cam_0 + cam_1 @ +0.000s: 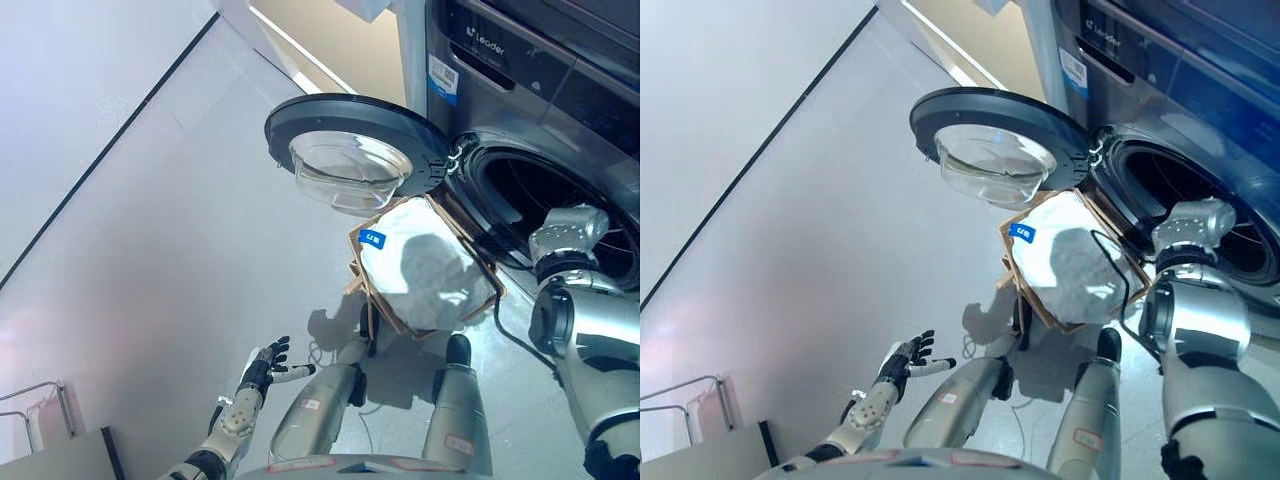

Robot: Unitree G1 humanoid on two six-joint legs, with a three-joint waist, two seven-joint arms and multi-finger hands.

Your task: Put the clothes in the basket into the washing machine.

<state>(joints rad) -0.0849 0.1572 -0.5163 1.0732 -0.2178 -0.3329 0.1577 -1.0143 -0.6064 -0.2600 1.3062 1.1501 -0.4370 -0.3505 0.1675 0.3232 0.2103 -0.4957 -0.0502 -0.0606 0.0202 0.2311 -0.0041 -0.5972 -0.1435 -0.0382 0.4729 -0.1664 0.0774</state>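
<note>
Your robot's left hand (262,372) is dark, with white covers on some fingers. It sits on a slim silver-grey left arm (233,422) with dark patches near the wrist. The right arm (575,325) is made of rounded, glossy silver-grey shells, split by black rings at the joints.

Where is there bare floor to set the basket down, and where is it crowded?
Free: the wide grey floor left of the open door, up to the dark line along the wall, and around the open left hand. Crowded: the basket, full of white cloth, sits tight between the door and the drum opening.
</note>
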